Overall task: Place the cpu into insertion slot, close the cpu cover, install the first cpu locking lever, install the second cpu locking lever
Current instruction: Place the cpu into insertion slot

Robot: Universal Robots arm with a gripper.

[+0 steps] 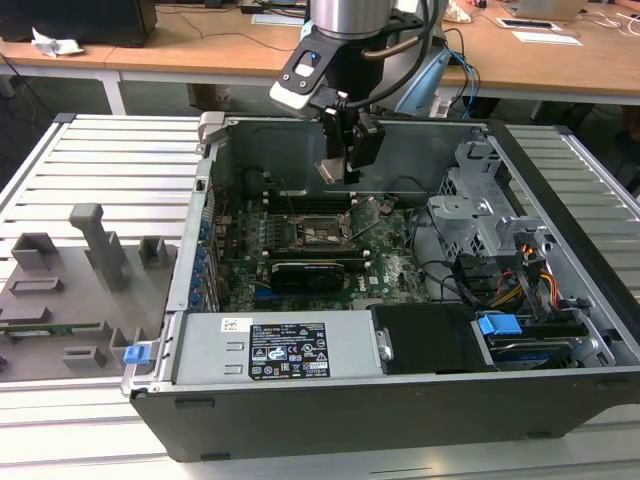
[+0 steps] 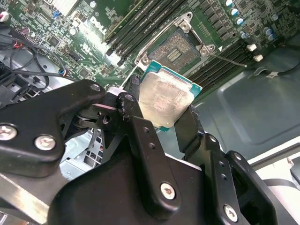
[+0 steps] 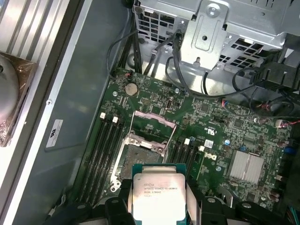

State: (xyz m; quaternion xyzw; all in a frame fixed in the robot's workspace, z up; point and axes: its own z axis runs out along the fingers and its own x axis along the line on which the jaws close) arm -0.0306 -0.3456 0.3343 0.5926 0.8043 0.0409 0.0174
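My gripper hangs inside the open computer case, above the motherboard, shut on the cpu. In both wrist views the cpu is a small square chip with a silver top and a greenish edge, clamped between the two black fingers. The insertion slot lies uncovered just below and ahead of the chip, and the two are apart. The cpu cover is swung back off the slot. A thin locking lever sticks out beside the slot.
Long black memory slots flank the slot. A long black card lies nearer the front, and a metal drive cage with cables stands on the exterior view's right. The case wall rises around it. A grey fixture board lies outside.
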